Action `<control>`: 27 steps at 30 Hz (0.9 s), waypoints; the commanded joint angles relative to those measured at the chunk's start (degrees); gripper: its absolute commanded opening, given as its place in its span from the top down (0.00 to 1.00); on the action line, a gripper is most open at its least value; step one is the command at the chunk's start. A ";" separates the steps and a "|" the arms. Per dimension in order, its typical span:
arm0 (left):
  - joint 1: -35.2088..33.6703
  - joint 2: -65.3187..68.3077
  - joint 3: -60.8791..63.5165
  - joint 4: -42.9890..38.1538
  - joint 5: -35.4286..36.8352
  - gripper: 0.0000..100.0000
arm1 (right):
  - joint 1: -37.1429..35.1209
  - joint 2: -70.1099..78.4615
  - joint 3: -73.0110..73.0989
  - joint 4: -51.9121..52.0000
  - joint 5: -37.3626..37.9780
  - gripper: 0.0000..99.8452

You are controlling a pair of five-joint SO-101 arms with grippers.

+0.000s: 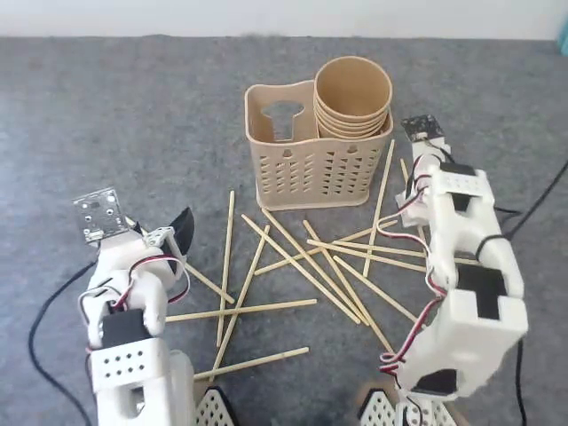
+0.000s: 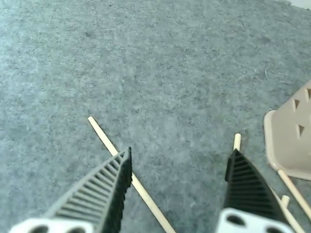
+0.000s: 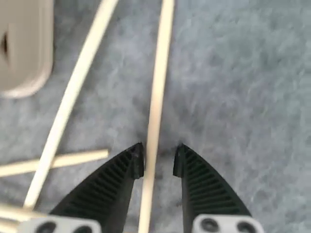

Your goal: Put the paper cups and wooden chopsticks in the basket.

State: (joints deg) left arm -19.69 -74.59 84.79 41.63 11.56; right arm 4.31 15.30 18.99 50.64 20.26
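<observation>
Cups: a stack of paper cups (image 1: 352, 93) sits in one compartment of the basket (image 1: 311, 173); that part looks done. No stick is seen in the basket. The chopsticks (image 1: 302, 257) lie loose on the carpet (image 1: 133, 115) between the two arms. The right gripper (image 3: 159, 150) is narrowed, jaws either side of one chopstick (image 3: 158, 97) that runs on ahead of its tips, not clamped. The left gripper (image 2: 181, 158) is wide and holds nothing; a stick (image 2: 112, 145) slants under one finger. Judged: chopstick part barely begun.

Cups (image 1: 352, 89) in basket (image 1: 311, 170), chopsticks (image 1: 240, 310) before
</observation>
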 commanded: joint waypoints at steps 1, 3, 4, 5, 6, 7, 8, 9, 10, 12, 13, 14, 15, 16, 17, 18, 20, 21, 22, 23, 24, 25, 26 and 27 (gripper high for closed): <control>0.00 -1.05 -0.13 -1.85 -0.70 0.70 | -0.22 1.36 -7.38 -0.04 -0.53 0.88; 0.00 -1.05 -0.04 -2.02 -0.70 0.70 | -0.04 3.21 -9.49 0.04 -0.53 0.88; 0.00 -1.05 0.04 -2.55 -0.70 0.70 | -0.13 4.26 -10.55 0.40 -0.44 0.88; 0.00 -1.05 0.13 -2.81 -0.70 0.70 | -0.31 5.05 -11.60 1.10 -0.44 0.88; 0.00 -1.05 0.31 -2.90 -0.70 0.70 | -0.40 5.93 -12.75 2.07 -0.44 0.88; 0.00 -1.05 0.40 -2.99 -0.70 0.70 | -0.40 6.90 -14.15 3.03 -0.44 0.88; 0.00 -1.05 0.40 -2.99 -0.70 0.70 | -0.40 7.78 -15.74 3.91 -0.44 0.88; 0.00 -1.05 0.40 -2.99 -0.70 0.70 | -0.40 8.66 -17.23 4.79 -0.44 0.88; 0.00 -1.05 0.48 -2.99 -0.70 0.70 | -0.40 9.80 -18.81 5.49 -0.44 0.88; 0.00 -1.05 0.48 -2.99 -0.70 0.70 | -0.40 12.00 -21.98 7.69 -0.44 0.88; 0.00 -1.05 0.48 -2.99 -0.70 0.70 | -0.40 13.05 -23.65 9.01 -0.44 0.88; 0.00 -1.05 0.48 -2.99 -0.70 0.70 | -0.40 14.11 -25.23 10.33 -0.44 0.88; 0.00 -1.05 0.48 -2.99 -0.70 0.70 | -0.40 15.08 -26.73 11.47 -0.44 0.89; 0.00 -1.05 0.48 -2.99 -0.70 0.70 | -0.31 15.87 -28.13 12.62 -0.44 0.91; 0.00 -1.05 0.48 -2.99 -0.70 0.70 | -0.04 16.40 -29.01 13.05 -0.44 0.95; 0.00 -1.05 0.48 -2.99 -0.70 0.70 | 0.13 16.84 -29.89 13.49 -0.44 0.99; 0.00 -1.05 0.57 -2.99 -0.70 0.70 | 1.45 16.75 -30.51 14.11 -0.53 0.98; 0.00 -1.05 0.57 -2.99 -0.70 0.70 | 2.15 16.31 -30.77 14.64 -0.53 0.99; 0.00 -1.05 0.57 -2.99 -0.70 0.70 | 3.03 15.52 -30.77 15.08 -1.05 0.99; 0.00 -1.05 0.57 -2.99 -0.70 0.70 | 4.00 14.29 -30.77 15.43 -1.93 0.99; 0.00 -1.05 0.57 -2.99 -0.70 0.70 | 4.97 12.79 -30.68 15.69 -2.99 0.99; 0.00 -1.05 0.57 -2.99 -0.70 0.70 | 6.02 10.86 -30.68 16.48 -4.13 0.99; 0.00 -1.05 0.57 -2.99 -0.70 0.70 | 7.08 8.75 -30.68 17.27 -4.92 0.99; 0.00 -1.05 0.57 -2.99 -0.70 0.70 | 7.87 6.46 -30.68 18.07 -5.63 0.99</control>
State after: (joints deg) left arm -19.69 -74.59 85.67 40.22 11.56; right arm 8.09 32.35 -8.62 66.20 17.89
